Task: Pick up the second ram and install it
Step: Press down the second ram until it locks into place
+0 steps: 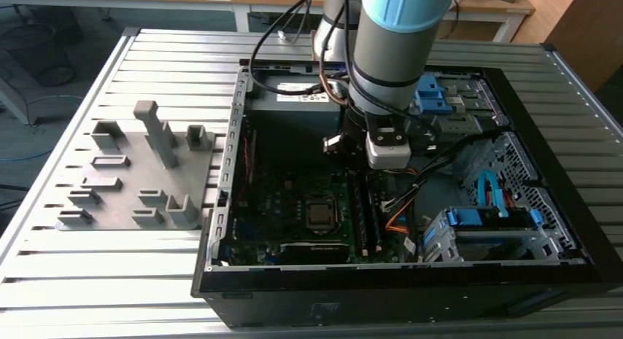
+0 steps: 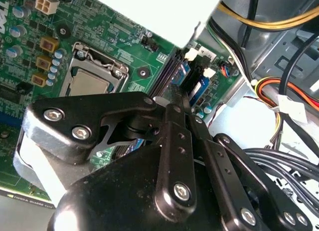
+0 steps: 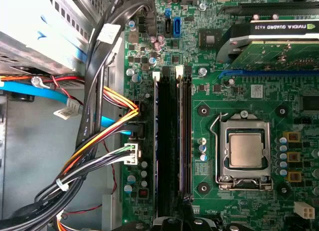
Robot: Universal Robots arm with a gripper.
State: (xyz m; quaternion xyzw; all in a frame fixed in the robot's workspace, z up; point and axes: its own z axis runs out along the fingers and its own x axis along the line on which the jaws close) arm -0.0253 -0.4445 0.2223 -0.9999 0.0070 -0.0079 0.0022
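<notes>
– Grey slatted metal table (image 1: 146,273), is that what everything sits on?

– Yes. In the exterior view an open desktop computer case (image 1: 409,277) lies flat on it, filling the centre and right of the frame. A grey plastic fixture plate (image 1: 122,189) with upright blocks sits at the left, just beside the case.

– Where is the arm?

– It comes down from the top centre into the case. Its gripper (image 1: 384,166) hangs low over the green motherboard (image 1: 282,200), at the upper end of the memory slots (image 1: 365,219). The claw is clenched, with nothing in it.

– And the second ram?

– In the first wrist view, dark narrow strips stand edge-on in the slot bank, left of the processor socket (image 3: 245,149). The second ram (image 3: 167,151) appears to be among them, though I cannot tell it from its neighbour. Bundled cables (image 3: 94,141) run along the left of the frame.
</notes>
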